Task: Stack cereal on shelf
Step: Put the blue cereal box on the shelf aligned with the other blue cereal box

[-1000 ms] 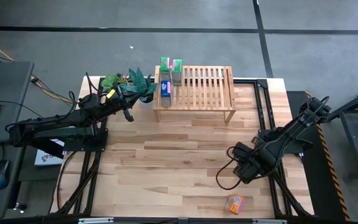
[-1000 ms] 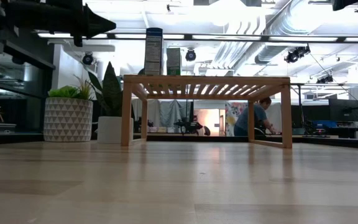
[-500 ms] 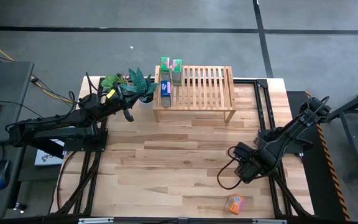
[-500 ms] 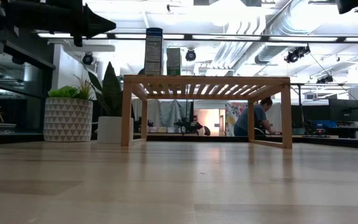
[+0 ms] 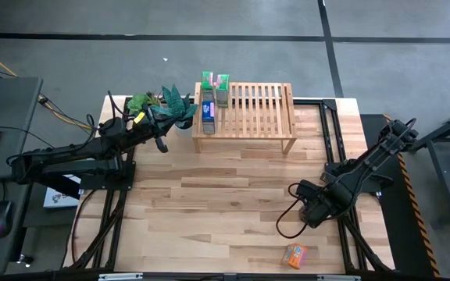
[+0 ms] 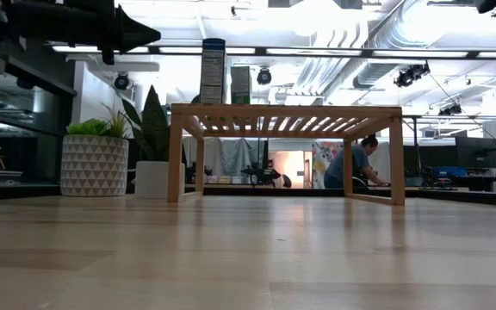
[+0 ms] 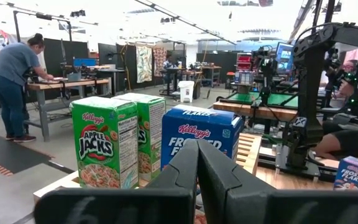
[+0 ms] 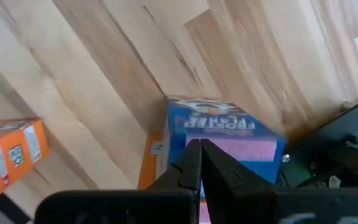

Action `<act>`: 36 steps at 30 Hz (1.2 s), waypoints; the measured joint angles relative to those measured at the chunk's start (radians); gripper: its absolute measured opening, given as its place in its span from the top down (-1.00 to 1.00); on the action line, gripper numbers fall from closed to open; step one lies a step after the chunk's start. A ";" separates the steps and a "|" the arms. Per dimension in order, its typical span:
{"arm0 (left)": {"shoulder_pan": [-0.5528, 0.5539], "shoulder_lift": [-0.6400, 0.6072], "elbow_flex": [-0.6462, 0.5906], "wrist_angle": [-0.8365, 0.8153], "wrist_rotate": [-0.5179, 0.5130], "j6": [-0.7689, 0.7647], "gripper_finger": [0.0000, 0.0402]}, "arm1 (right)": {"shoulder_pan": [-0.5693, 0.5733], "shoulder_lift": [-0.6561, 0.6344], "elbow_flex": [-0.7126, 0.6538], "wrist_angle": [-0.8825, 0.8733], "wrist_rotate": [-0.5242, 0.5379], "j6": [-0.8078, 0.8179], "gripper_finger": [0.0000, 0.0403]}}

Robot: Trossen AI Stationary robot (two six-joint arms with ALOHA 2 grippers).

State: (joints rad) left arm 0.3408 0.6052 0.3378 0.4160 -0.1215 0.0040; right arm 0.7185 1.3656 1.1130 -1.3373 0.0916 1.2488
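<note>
The shelf (image 5: 252,109) stands at the table's far side. On its left end stand two green cereal boxes (image 5: 215,80) and a blue one (image 5: 208,112); the left wrist view shows these as green boxes (image 7: 101,149) and a blue box (image 7: 204,134). My left gripper (image 5: 162,146) is shut and level, just left of the shelf. My right gripper (image 8: 199,146) is shut and points down over another blue cereal box (image 8: 229,134) at the table's right, which the arm hides in the high view. An orange cereal box (image 5: 295,254) lies near the front edge. My right gripper's shut fingertips (image 8: 191,155) stand over the top of the blue box (image 8: 235,146), pointing down. I cannot tell whether they touch it.
Potted plants (image 5: 162,101) stand left of the shelf, close to my left gripper. An orange edge (image 8: 149,165) shows beside the blue box. The right arm's black base frame (image 8: 340,149) is close by. A person works at a bench beyond the table (image 6: 351,164).
My right gripper has tipped a little and edged up and toward the table's right edge, staying shut.
</note>
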 joint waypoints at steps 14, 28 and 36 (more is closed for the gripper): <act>0.000 0.000 0.000 0.000 0.000 0.000 1.00 | 0.000 -0.017 0.002 0.169 -0.191 -0.014 1.00; 0.000 0.000 0.000 0.000 0.000 0.000 1.00 | -0.005 -0.016 -0.125 0.252 -0.210 0.002 1.00; 0.000 0.000 0.000 0.000 0.000 0.000 1.00 | -0.005 -0.016 -0.174 0.252 -0.209 0.008 1.00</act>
State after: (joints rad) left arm 0.3408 0.6052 0.3378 0.4157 -0.1216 0.0036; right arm 0.7132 1.3495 0.9390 -1.0855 -0.1172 1.2565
